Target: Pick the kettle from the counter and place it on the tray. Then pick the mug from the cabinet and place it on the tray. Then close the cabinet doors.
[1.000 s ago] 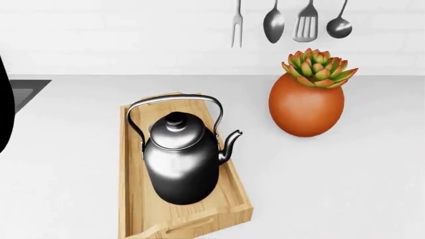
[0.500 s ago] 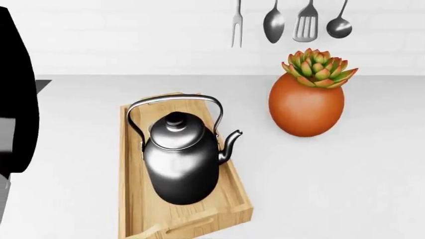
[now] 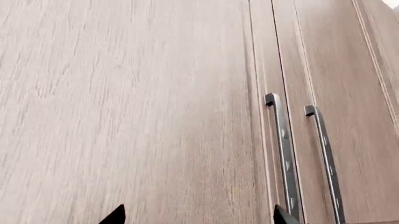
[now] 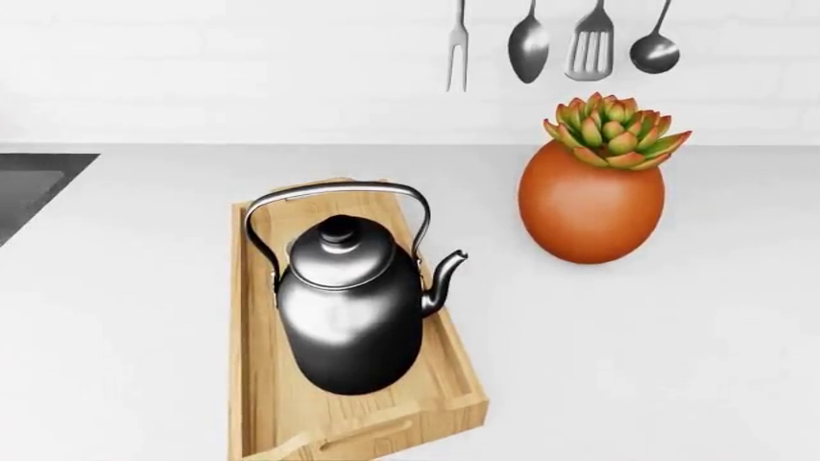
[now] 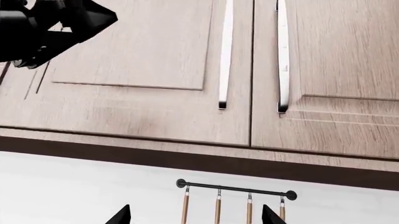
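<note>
One kettle (image 4: pixel 349 312) stands upright inside the one wooden tray (image 4: pixel 260 384) on the white surface (image 4: pixel 640 346), spout toward one orange plant pot (image 4: pixel 590 202) with a succulent; four utensils (image 4: pixel 559 43) hang on the wall behind, and a dark sink corner (image 4: pixel 33 182) shows at far left. Both wrist views face two wood cabinet doors (image 5: pixel 143 60), shut, with two metal bar handles (image 3: pixel 283 158), so no mug is visible. Left gripper (image 3: pixel 196 219) and right gripper (image 5: pixel 194 217) show only two dark fingertips each, set wide apart and holding nothing.
</note>
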You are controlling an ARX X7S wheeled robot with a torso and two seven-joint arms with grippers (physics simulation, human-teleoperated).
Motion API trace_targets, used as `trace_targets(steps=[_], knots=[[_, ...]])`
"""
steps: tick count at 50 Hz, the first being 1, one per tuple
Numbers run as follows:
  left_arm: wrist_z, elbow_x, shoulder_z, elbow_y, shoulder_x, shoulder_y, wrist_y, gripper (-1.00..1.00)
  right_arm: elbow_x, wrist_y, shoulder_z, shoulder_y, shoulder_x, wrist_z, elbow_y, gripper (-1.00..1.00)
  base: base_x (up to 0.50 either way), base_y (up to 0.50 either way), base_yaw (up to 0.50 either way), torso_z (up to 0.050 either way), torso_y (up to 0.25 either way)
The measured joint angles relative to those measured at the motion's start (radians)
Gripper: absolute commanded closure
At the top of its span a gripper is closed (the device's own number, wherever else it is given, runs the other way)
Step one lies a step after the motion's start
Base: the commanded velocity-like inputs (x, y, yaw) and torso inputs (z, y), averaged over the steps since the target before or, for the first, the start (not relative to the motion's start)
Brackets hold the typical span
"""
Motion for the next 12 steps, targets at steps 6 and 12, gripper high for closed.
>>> trace_targets(steps=[6, 12], knots=[[-0.038, -0.072, -0.049, 0.056, -0.03, 0.005, 0.007, -1.0, -0.013, 0.001, -0.014, 0.002, -0.012, 0.0, 0.0, -1.0, 0.0, 0.0, 0.0, 0.0, 0.0], [-0.096, -0.154, -0.095, 0.139, -0.06, 0.046, 0.002, -1.0, -0.028, 0.003, -0.026, 0.001, -0.023, 0.0, 0.0, -1.0, 0.0, 0.0, 0.0, 0.0, 0.0]])
